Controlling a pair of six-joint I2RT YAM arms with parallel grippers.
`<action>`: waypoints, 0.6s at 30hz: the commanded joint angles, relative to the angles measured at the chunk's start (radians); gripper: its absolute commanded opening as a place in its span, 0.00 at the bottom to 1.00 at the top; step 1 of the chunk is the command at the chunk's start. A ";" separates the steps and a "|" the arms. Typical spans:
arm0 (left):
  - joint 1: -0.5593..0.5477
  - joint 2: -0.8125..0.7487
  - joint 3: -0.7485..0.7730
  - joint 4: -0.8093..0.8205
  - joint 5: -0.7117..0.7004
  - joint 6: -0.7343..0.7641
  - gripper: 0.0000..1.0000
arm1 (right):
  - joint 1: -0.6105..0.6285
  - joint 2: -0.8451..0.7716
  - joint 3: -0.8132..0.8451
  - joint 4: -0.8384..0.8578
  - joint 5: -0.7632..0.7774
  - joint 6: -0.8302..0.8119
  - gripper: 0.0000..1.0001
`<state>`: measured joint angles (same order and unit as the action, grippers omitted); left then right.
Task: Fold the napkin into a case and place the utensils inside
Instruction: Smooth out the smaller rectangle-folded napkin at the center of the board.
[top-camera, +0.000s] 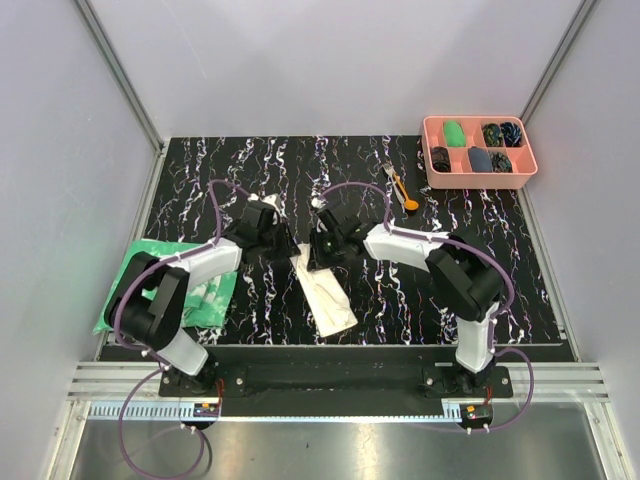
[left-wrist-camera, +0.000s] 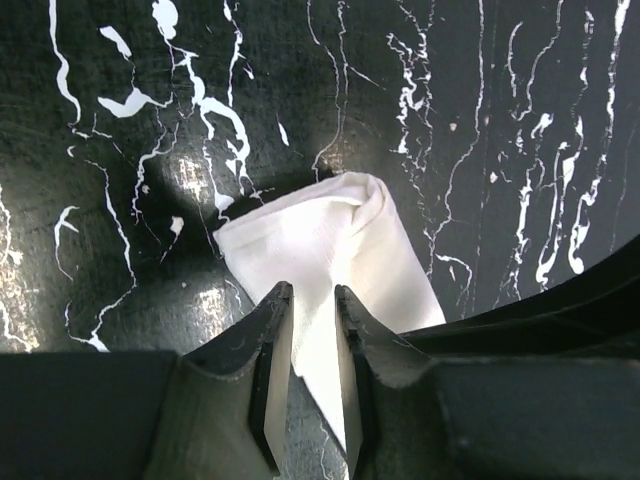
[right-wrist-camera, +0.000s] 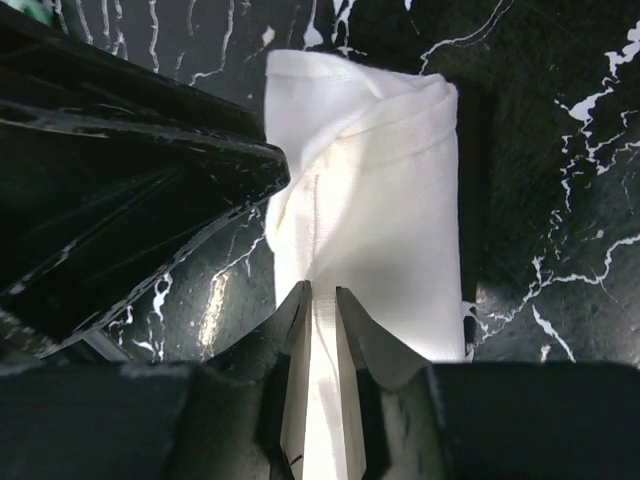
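Napkin (top-camera: 325, 295) of thin, soft cream-white cloth. Lies a little nearer than the middle of the black, white-veined marble-pattern table (top-camera: 250, 170), between the two arms. Shows as a long narrow strip of several folded layers, running aslant from far left to near right. Looks flat and smooth along the near stretch, with a straight long edge on either side. Turns bulkier at the far end: in the wrist views, rolls over there into a rounded, puffed lip, with a slanting fold across the layers and a thin stitched hem line running lengthwise. Casts a narrow shadow along one side.

Left gripper (left-wrist-camera: 312, 292). Sits at the far end of the strip, on its left. Holds its fingers nearly together, not yet closed on the napkin, with white cloth filling the slim gap.

Right gripper (right-wrist-camera: 322, 290). Sits at the same far end from the right, close beside the left one. Keeps its fingers nearly together too, still closing on a ridge of the cloth.

Fork (top-camera: 390, 172) with silver tines and handle, and small orange spoon (top-camera: 410, 204). Rest together at the far right, well apart from the napkin, just left of the pink compartment tray (top-camera: 480, 182).

Green-and-white mottled cloth (top-camera: 135, 275). Lies at the left edge, partly under the left arm.
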<state>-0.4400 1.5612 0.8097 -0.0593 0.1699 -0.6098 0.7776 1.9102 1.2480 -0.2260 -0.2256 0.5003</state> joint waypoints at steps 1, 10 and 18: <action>-0.008 0.032 0.065 0.023 -0.032 0.027 0.26 | -0.009 0.030 0.044 0.028 0.011 0.003 0.23; -0.055 0.077 0.123 -0.028 -0.095 0.054 0.27 | -0.015 0.084 0.050 0.085 -0.031 0.052 0.19; -0.086 0.094 0.158 -0.088 -0.196 0.081 0.18 | -0.018 0.092 0.042 0.116 -0.054 0.087 0.18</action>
<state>-0.5152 1.6524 0.9257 -0.1364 0.0544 -0.5583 0.7692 1.9930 1.2568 -0.1646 -0.2562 0.5617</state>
